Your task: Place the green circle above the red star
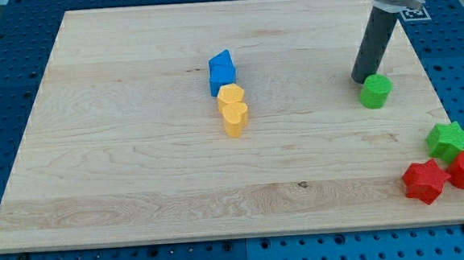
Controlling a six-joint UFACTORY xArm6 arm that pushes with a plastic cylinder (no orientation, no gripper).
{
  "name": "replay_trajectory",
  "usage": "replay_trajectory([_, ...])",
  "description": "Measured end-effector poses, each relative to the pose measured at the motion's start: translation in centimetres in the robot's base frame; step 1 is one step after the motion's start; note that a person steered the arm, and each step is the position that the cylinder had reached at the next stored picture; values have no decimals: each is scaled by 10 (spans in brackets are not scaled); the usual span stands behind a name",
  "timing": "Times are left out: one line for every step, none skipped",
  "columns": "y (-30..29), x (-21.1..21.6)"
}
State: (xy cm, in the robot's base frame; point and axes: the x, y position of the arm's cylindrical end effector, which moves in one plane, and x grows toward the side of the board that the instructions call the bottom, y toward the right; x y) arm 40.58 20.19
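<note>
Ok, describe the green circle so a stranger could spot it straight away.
Start at the dark rod coming down near the wooden board's top right. The green circle sits right beside my tip, alone. The only other green block, the green star, is spiky and huddled with two red blocks at the view's bottom right.

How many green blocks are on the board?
2. The green circle sits at the view's upper right, right beside my tip. The green star is at the lower right, just above the red star. None seems hidden.
</note>
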Motion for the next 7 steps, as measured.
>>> replay_trajectory([7, 3])
replay_trajectory([12, 16])
replay_trajectory([14, 20])
replay_trajectory([17, 36])
replay_trajectory([18, 49])
replay_trajectory([18, 59])
replay_trajectory([18, 62])
